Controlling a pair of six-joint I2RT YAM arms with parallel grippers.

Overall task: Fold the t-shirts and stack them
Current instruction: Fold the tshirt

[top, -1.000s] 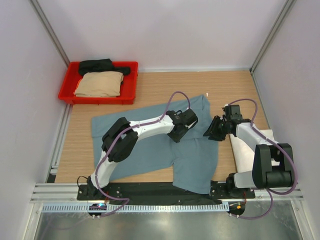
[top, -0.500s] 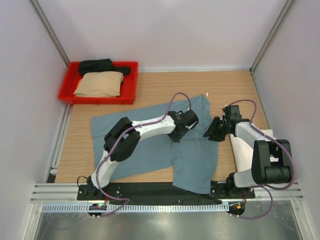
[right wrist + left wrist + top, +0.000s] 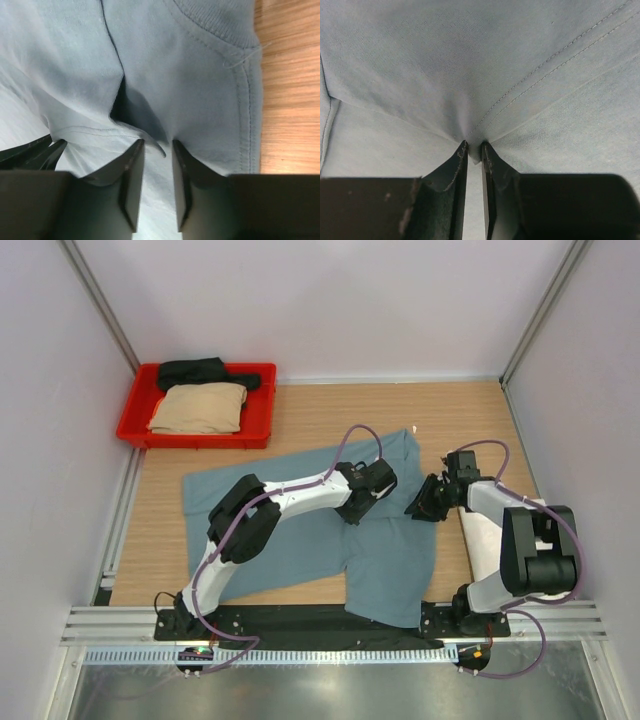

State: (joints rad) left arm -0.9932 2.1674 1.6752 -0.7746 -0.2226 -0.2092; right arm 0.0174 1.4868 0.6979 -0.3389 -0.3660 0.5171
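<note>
The dusty teal-blue t-shirt (image 3: 390, 570) lies spread on the wooden table, its right part folded over. My left gripper (image 3: 358, 508) rests on its middle; in the left wrist view the gripper (image 3: 474, 145) is shut on a puckered fold of the teal-blue t-shirt (image 3: 470, 60) beside a seam. My right gripper (image 3: 418, 508) is at the shirt's right edge; in the right wrist view the gripper (image 3: 157, 142) is closing on a fold of the shirt (image 3: 200, 75) near its ribbed collar. A white t-shirt (image 3: 485, 550) lies folded under the right arm. The tan t-shirt (image 3: 200, 408) and black t-shirt (image 3: 200, 371) lie in the tray.
A red plastic tray (image 3: 262, 430) stands at the back left against the wall. Bare wood (image 3: 290, 100) shows to the right of the shirt's collar. White walls and metal frame posts close in the table on three sides.
My right gripper has shifted slightly left, onto the shirt's right edge. The left gripper and the shirt have hardly moved.
</note>
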